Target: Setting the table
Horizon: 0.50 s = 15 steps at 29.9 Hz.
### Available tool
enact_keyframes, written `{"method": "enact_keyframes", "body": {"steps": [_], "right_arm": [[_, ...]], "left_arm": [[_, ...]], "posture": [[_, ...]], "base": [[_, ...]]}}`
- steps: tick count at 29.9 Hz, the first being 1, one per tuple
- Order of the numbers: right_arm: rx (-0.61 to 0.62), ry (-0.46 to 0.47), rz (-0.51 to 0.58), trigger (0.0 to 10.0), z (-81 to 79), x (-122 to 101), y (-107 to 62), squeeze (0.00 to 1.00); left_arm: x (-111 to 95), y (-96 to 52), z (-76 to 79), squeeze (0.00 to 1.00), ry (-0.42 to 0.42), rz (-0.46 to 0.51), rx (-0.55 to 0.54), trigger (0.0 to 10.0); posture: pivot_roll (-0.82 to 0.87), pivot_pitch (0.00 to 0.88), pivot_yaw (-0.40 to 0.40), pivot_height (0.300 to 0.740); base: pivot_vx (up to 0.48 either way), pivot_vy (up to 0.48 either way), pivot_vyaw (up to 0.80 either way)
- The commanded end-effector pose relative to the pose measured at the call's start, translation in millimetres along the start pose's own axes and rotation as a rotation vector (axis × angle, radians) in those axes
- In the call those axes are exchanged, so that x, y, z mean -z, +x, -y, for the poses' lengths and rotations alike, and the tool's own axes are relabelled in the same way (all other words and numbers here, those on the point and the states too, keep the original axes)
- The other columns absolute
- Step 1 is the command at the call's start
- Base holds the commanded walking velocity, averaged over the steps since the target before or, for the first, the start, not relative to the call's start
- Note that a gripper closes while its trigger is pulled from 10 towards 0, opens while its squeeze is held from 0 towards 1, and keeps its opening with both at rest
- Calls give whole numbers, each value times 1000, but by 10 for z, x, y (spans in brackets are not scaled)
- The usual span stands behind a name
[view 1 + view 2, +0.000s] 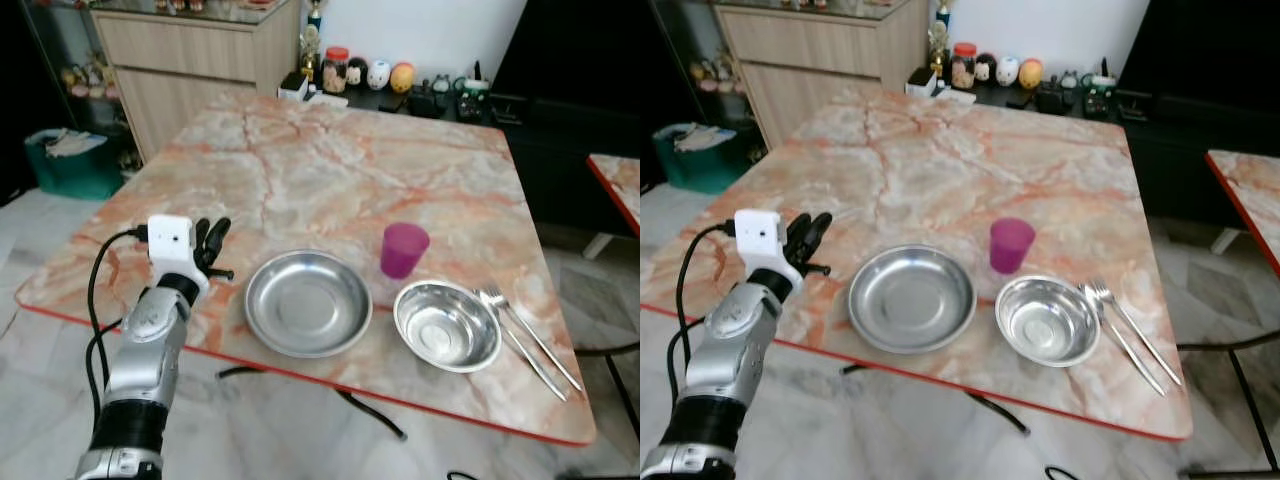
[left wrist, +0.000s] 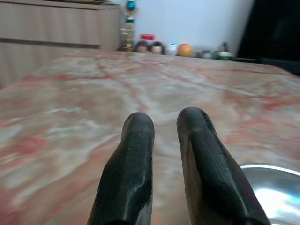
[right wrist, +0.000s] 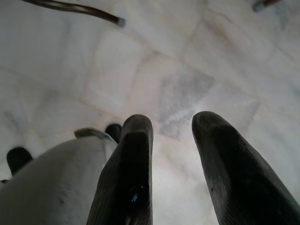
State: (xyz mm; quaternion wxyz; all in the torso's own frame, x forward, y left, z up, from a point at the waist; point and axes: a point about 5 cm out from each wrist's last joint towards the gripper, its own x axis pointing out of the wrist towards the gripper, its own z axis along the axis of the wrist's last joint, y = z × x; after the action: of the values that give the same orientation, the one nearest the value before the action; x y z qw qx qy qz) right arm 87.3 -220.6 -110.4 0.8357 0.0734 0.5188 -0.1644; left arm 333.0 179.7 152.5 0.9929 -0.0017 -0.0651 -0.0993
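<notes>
On the marble table [image 1: 330, 170], plate [image 1: 308, 302], bowl [image 1: 446, 325], cup [image 1: 403, 249] and cutlery [image 1: 525, 335] sit along the near edge as one setting, while the left gripper [image 1: 210, 243], fingers narrowly apart and empty, hovers beside the plate.

The pink marble table [image 1: 330, 170] has wide bare surface across its far and middle part. Along the near edge stand the obstacles: a large shallow steel plate [image 1: 308, 302], a purple plastic cup [image 1: 403, 249] just behind it, a round steel bowl [image 1: 446, 325], and a steel fork and knife [image 1: 525, 338] beside the bowl. Between plate and bowl the gap is narrow. The left gripper [image 1: 211, 240] hovers over bare marble left of the plate.
</notes>
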Motion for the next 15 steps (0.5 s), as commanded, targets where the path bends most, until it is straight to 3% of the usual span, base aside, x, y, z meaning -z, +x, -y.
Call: {"method": "enact_keyframes", "body": {"steps": [1,15], "right_arm": [[9,-3,-17,10000,45,47,-12,0],[-10,-20,-21,10000,25,56,-13,0]], "left_arm": [[28,-2,13,0,-19,-18,15,10000],[136,-29,27,0,-49,-81,35,10000]], "posture": [[148,0,-74,728],[145,0,-60,728]], "base": [[0,0,-581],[0,0,-538]]}}
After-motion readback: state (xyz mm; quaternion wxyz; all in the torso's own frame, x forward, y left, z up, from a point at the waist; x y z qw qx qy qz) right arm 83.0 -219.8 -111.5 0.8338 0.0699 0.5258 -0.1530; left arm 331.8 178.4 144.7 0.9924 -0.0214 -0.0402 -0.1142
